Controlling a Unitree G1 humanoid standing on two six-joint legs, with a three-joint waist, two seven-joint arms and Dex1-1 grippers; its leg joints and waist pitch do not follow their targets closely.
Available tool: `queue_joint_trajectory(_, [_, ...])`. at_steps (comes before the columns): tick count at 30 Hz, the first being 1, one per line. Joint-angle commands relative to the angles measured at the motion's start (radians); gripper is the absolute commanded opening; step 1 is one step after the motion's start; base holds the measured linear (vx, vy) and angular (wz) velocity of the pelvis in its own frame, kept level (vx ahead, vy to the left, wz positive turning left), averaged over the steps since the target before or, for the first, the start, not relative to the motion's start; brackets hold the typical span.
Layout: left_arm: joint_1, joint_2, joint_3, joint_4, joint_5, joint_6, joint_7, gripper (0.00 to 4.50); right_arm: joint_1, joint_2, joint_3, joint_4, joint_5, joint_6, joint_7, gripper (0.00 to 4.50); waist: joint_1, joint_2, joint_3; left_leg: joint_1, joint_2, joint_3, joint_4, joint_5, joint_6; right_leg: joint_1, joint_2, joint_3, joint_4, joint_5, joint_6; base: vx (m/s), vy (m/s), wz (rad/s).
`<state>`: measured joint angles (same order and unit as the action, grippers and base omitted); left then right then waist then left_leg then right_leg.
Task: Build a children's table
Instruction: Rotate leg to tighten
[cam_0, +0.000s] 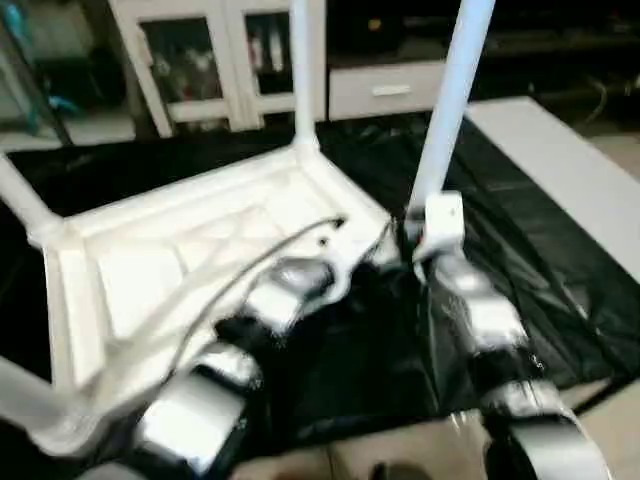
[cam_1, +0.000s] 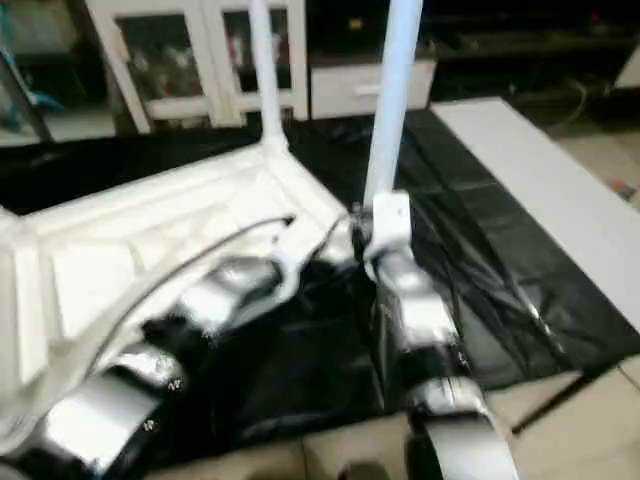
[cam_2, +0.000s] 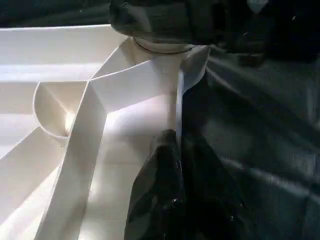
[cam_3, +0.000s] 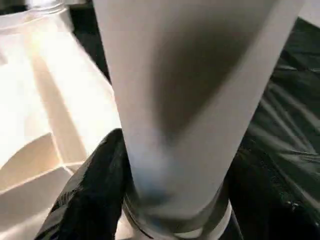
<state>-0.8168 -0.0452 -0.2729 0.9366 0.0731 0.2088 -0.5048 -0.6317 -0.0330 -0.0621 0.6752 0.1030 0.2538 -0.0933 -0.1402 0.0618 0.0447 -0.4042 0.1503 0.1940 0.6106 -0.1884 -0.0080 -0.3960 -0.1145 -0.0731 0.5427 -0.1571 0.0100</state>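
Your right gripper (cam_3: 170, 200) has its two black fingers (cam_3: 95, 185) spread about halfway and wrapped round the fat base of a white leg (cam_0: 447, 110), so it's got hold of that one, right down where the leg meets the near right corner of the tabletop (cam_0: 200, 250). That leg stands pretty much upright, long axis running straight up out of frame, leaning just a touch to the right in the head views. Your left gripper (cam_2: 170, 165) is pinched shut on the tabletop's edge wall near that same corner, just beside the right gripper. The tabletop itself is flipped over, ribbed underside up, lying flat on the black-covered work surface (cam_0: 520, 260), with its long side running away to the left. Another leg (cam_0: 305, 70) is already standing upright in the far right corner socket, and you can see two more legs poking out at the left edge of the head view. There's a white glass-door cabinet (cam_0: 200, 60) behind the whole thing.
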Motion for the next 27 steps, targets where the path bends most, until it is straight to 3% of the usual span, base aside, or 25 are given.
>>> queue_joint_trajectory(1, [-0.030, 0.024, 0.043, 0.011, 0.018, -0.025, 0.121, 0.00, 0.005, 0.050, 0.022, 0.039, 0.011, -0.004, 0.004, 2.48, -0.006, -0.018, -0.066, 0.020, 0.059, -0.049, -0.094, -0.480, 0.021, 0.031, -0.046, 0.012, -0.067, -0.390, -0.184, 0.000, 0.000, 0.00])
queue_joint_trajectory(6, [-0.024, 0.049, 0.039, 0.010, 0.024, -0.050, 0.090, 0.00, 0.014, 0.052, 0.030, -0.004, 0.027, -0.066, 0.124, 2.48, 0.001, -0.019, -0.070, 0.016, 0.061, -0.040, -0.087, -0.386, 0.083, 0.040, -0.052, 0.016, -0.059, -0.320, -0.217, 0.000, 0.000, 0.00])
queue_joint_trajectory(7, [-0.024, 0.052, 0.039, 0.012, 0.025, -0.054, 0.087, 0.00, 0.018, 0.052, 0.029, -0.014, 0.034, -0.076, 0.145, 2.82, 0.001, -0.019, -0.070, 0.016, 0.061, -0.040, -0.087, -0.386, 0.083, 0.040, -0.052, 0.016, -0.059, -0.320, -0.217, 0.000, 0.000, 0.00])
queue_joint_trajectory(8, [-0.015, 0.063, 0.033, 0.000, 0.027, -0.059, 0.059, 0.00, 0.038, 0.037, 0.042, -0.058, 0.034, -0.073, 0.179, 3.02, 0.004, -0.013, -0.069, 0.010, 0.061, -0.041, -0.088, -0.362, 0.098, 0.044, -0.049, 0.015, -0.054, -0.302, -0.218, 0.000, 0.000, 0.00])
queue_joint_trajectory(10, [-0.015, 0.068, 0.029, 0.007, 0.028, -0.070, 0.047, 0.00, 0.041, 0.029, 0.050, -0.063, 0.029, -0.083, 0.193, 3.11, -0.006, -0.016, -0.070, 0.000, 0.062, -0.045, -0.091, -0.356, 0.103, 0.052, -0.049, 0.011, -0.048, -0.296, -0.210, 0.000, 0.000, 0.00])
queue_joint_trajectory(12, [-0.002, 0.083, 0.014, -0.007, 0.028, -0.081, -0.015, 0.00, 0.063, 0.003, 0.061, -0.108, 0.042, -0.070, 0.247, 3.48, -0.009, -0.014, -0.072, 0.013, 0.064, -0.040, -0.085, -0.353, 0.105, 0.044, -0.047, 0.009, -0.052, -0.270, -0.227, 0.000, 0.000, 0.00])
queue_joint_trajectory(13, [0.009, 0.095, 0.003, -0.021, 0.027, -0.086, -0.056, 0.00, 0.084, -0.022, 0.073, -0.147, 0.053, -0.052, 0.293, 3.48, -0.009, -0.014, -0.072, 0.013, 0.064, -0.040, -0.085, -0.353, 0.105, 0.044, -0.047, 0.009, -0.052, -0.270, -0.227, 0.000, 0.000, 0.00])
queue_joint_trajectory(16, [0.028, 0.113, -0.014, -0.044, 0.025, -0.094, -0.124, 0.00, 0.117, -0.062, 0.091, -0.211, 0.074, -0.020, 0.369, 3.63, 0.003, -0.009, -0.073, 0.014, 0.069, -0.038, -0.083, -0.313, 0.124, 0.048, -0.050, 0.006, -0.048, -0.224, -0.242, 0.000, 0.000, 0.00])
queue_joint_trajectory(18, [0.081, 0.173, -0.058, -0.127, 0.008, -0.081, -0.300, 0.00, 0.214, -0.221, 0.150, -0.374, 0.101, 0.039, 0.591, 3.63, 0.028, -0.009, -0.073, 0.017, 0.074, -0.037, -0.083, -0.289, 0.141, 0.054, -0.049, 0.008, -0.042, -0.194, -0.240, 0.000, 0.000, 0.00])
queue_joint_trajectory(19, [0.106, 0.202, -0.078, -0.168, -0.005, -0.090, -0.385, 0.00, 0.257, -0.301, 0.181, -0.438, 0.103, 0.050, 0.688, 3.63, 0.031, -0.003, -0.074, 0.018, 0.075, -0.037, -0.081, -0.275, 0.146, 0.054, -0.050, 0.010, -0.039, -0.176, -0.248, 0.052, -0.013, 0.03])
queue_joint_trajectory(20, [0.128, 0.231, -0.095, -0.213, -0.023, -0.082, -0.462, 0.00, 0.295, -0.368, 0.201, -0.495, 0.109, 0.063, 0.772, 3.63, 0.039, -0.006, -0.075, 0.015, 0.076, -0.035, -0.078, -0.241, 0.158, 0.055, -0.050, 0.012, -0.032, -0.135, -0.256, 0.052, -0.013, 0.03])
queue_joint_trajectory(22, [0.140, 0.246, -0.104, -0.237, -0.034, -0.077, -0.502, 0.00, 0.314, -0.401, 0.209, -0.522, 0.112, 0.068, 0.813, 3.63, 0.052, -0.008, -0.077, 0.014, 0.076, -0.033, -0.074, -0.191, 0.183, 0.057, -0.052, 0.014, -0.023, -0.070, -0.281, 0.000, 0.000, 0.00])
queue_joint_trajectory(23, [0.166, 0.283, -0.126, -0.298, -0.063, -0.076, -0.596, 0.00, 0.351, -0.467, 0.217, -0.575, 0.130, 0.080, 0.893, 3.63, 0.061, -0.006, -0.077, 0.017, 0.075, -0.032, -0.073, -0.198, 0.185, 0.054, -0.052, 0.014, -0.022, -0.080, -0.289, 0.000, 0.000, 0.00])
queue_joint_trajectory(25, [0.172, 0.292, -0.130, -0.312, -0.071, -0.073, -0.618, 0.00, 0.360, -0.481, 0.218, -0.586, 0.135, 0.083, 0.911, 3.63, 0.073, -0.009, -0.072, 0.018, 0.079, -0.032, -0.077, -0.221, 0.177, 0.054, -0.053, 0.017, -0.027, -0.125, -0.281, 0.000, 0.000, 0.00])
queue_joint_trajectory(26, [0.196, 0.333, -0.153, -0.377, -0.097, -0.048, -0.706, 0.00, 0.394, -0.546, 0.226, -0.632, 0.164, 0.100, 0.998, 3.63, 0.083, -0.003, -0.067, 0.027, 0.080, -0.030, -0.083, -0.288, 0.140, 0.048, -0.050, 0.017, -0.036, -0.222, -0.271, 0.000, 0.000, 0.00])
queue_joint_trajectory(27, [0.196, 0.333, -0.153, -0.377, -0.097, -0.048, -0.706, 0.00, 0.394, -0.546, 0.226, -0.632, 0.164, 0.100, 0.998, 3.63, 0.090, -0.004, -0.065, 0.032, 0.084, -0.030, -0.086, -0.305, 0.127, 0.046, -0.049, 0.019, -0.039, -0.247, -0.262, 0.000, 0.000, 0.00])
